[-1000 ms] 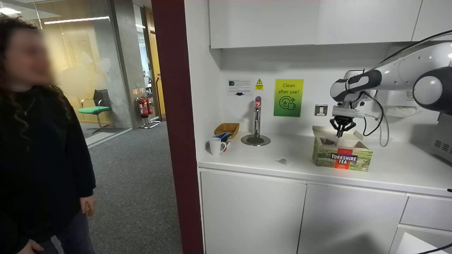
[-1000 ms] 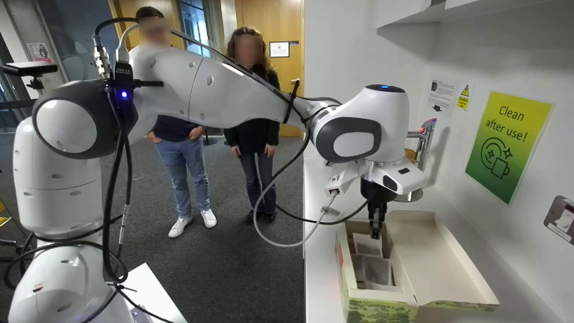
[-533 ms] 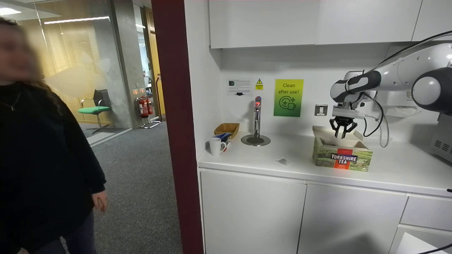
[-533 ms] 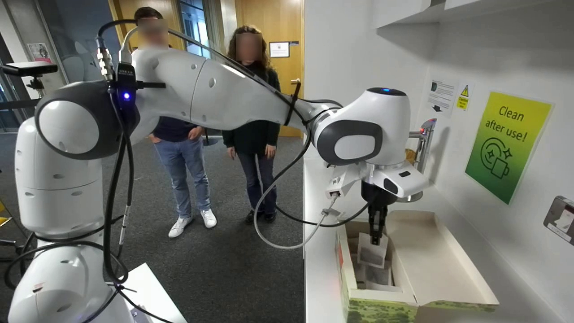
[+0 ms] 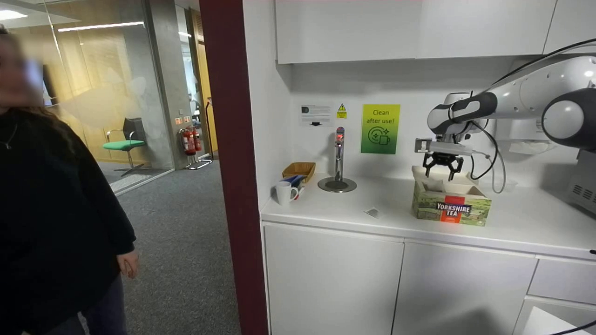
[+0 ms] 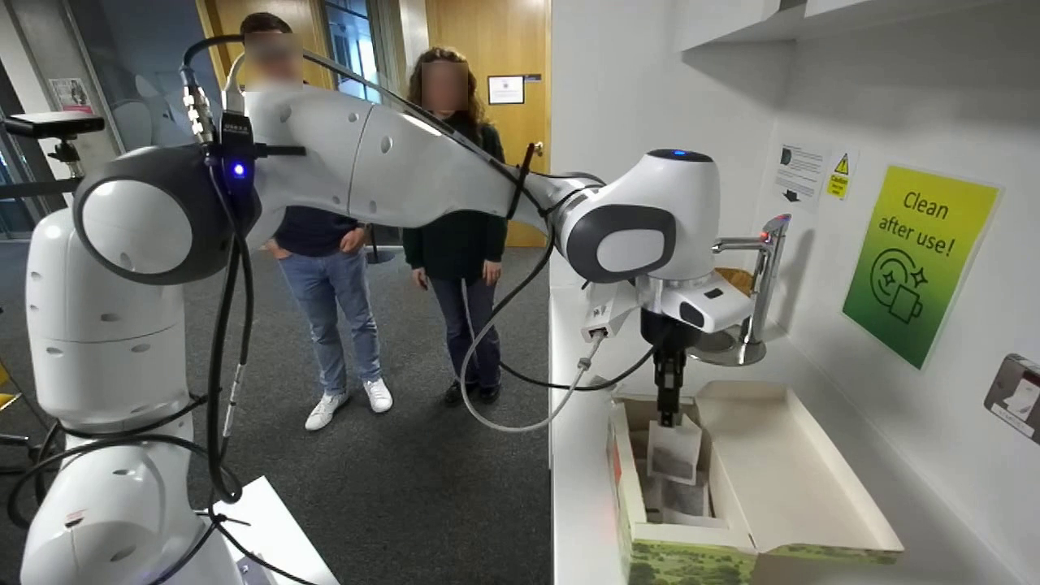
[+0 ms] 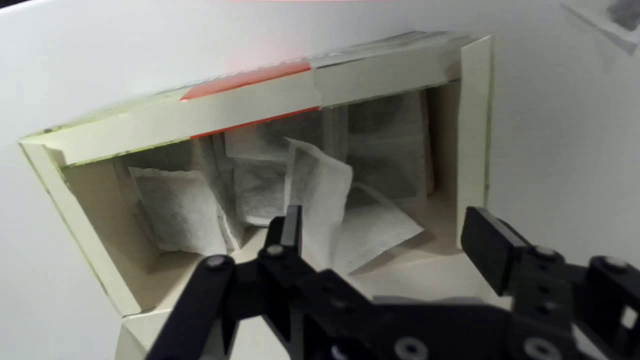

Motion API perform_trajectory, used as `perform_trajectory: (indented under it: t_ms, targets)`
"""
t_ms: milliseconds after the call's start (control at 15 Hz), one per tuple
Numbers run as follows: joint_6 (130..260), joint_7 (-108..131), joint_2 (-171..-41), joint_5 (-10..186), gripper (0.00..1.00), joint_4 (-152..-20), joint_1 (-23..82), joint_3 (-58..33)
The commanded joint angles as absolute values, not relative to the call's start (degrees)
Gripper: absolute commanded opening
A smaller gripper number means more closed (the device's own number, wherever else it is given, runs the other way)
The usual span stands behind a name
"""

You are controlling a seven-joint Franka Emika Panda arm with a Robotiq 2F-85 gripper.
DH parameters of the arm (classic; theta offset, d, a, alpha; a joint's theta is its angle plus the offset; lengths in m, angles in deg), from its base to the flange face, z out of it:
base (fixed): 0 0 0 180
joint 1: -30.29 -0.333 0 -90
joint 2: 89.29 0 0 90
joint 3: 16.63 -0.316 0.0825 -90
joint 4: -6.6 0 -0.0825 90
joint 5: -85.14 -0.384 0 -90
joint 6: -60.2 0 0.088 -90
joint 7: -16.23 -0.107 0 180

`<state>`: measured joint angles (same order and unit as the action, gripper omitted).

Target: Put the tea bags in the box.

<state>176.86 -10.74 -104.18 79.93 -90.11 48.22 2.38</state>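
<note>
The box (image 5: 426, 207), printed "Yorkshire Tea", stands on the counter with its lid (image 6: 800, 471) folded back toward the wall. Several pale tea bags lie inside; in the wrist view one bag (image 7: 320, 190) stands out near the middle, overlapping another. A further tea bag (image 5: 372, 212) rests flat on the counter beside the box, and part of this loose bag (image 7: 625, 17) shows at the wrist view's top right corner. My gripper (image 7: 385, 227) hangs over the box with its fingers spread wide and nothing held between them. In both exterior views the fingertips are around rim height or above.
A white mug (image 5: 284, 192) and a wicker basket (image 5: 299, 172) sit at the counter's end. The tap (image 5: 339, 156) rises from a round drain by the wall. Cupboards (image 5: 414, 30) hang overhead. Two people stand on the floor beyond the arm.
The gripper has gone from shut to wide, letting go of a tea bag that now leans inside the box. Most recently the arm has shifted toward the tap and slightly up.
</note>
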Motion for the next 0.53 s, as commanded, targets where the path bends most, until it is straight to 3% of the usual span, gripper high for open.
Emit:
perform_trajectory:
  t_ms: [0,467]
  targets:
    - [177.76,-9.82,-99.98,81.77,1.00,-91.52,45.49,0.69]
    - [177.80,-9.82,-98.10,83.90,1.00,-91.02,41.54,-2.53]
